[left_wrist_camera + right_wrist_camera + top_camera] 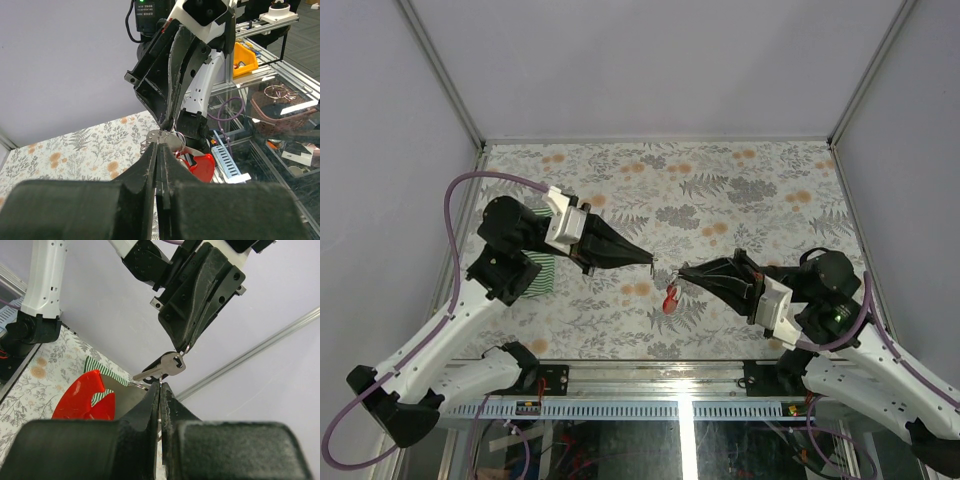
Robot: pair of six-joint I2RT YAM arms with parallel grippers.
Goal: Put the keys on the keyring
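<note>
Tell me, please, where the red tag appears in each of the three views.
Top external: red tag, centre, slightly below the middle.
Left wrist: red tag, lower right of centre.
Right wrist: red tag, lower left.
Shared landmark: the floral table cover, visible in all three.

From above we cannot make out the keys, and the left arm hides most of the cloth.
</note>
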